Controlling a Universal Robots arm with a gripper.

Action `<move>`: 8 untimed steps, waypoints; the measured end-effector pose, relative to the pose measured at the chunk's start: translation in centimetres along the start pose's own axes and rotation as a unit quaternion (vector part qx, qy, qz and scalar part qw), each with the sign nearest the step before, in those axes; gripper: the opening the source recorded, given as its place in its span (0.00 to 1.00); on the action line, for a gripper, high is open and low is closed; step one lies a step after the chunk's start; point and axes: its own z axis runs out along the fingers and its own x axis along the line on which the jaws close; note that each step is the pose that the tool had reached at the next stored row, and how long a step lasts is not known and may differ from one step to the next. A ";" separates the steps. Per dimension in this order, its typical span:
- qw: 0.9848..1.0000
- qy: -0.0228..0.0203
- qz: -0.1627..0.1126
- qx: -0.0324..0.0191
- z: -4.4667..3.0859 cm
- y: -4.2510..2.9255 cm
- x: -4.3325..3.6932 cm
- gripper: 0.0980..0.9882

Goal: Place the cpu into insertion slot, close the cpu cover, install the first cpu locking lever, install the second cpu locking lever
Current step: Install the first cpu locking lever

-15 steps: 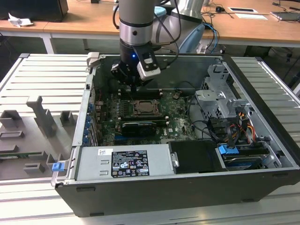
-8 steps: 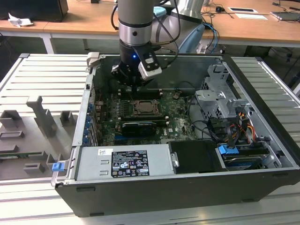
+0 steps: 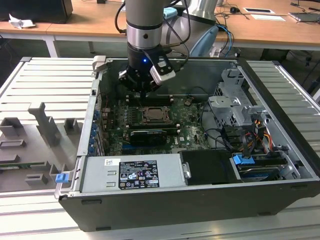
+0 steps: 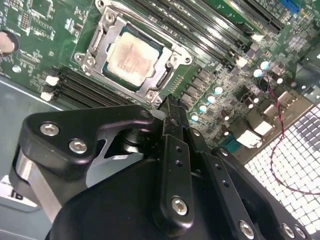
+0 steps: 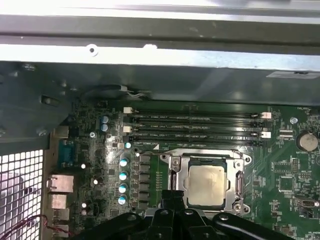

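The cpu [image 4: 132,55] lies flat in the insertion slot [image 4: 86,60] on the green board, its pale metal face up; it also shows in the first wrist view [image 5: 206,185] and in the exterior view [image 3: 154,116]. The silvery cpu cover [image 4: 167,75] lies down around it, and the chip shows through its window. A thin lever rod [image 4: 91,42] runs along one side of the socket; I cannot tell whether it is latched. My gripper [image 4: 171,105] is shut, fingertips together with nothing between them, just off the socket's edge. The exterior view has the gripper [image 3: 142,92] hanging over the board behind the socket.
Long black memory slots [image 5: 195,125] run beside the socket toward the case wall [image 5: 160,75]. A black card [image 3: 147,136] lies in front of the socket. The power supply [image 3: 132,172], drive cage [image 3: 235,107] and cables [image 3: 250,135] crowd the case. A grey fixture tray [image 3: 40,130] lies at the exterior view's left.
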 end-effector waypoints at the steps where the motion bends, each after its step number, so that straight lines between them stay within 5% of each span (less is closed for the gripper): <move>1: 1.000 0.000 0.000 0.000 0.01 0.01 0.29 0.01; 8: 1.000 -0.003 -0.001 0.000 0.17 0.39 2.50 0.01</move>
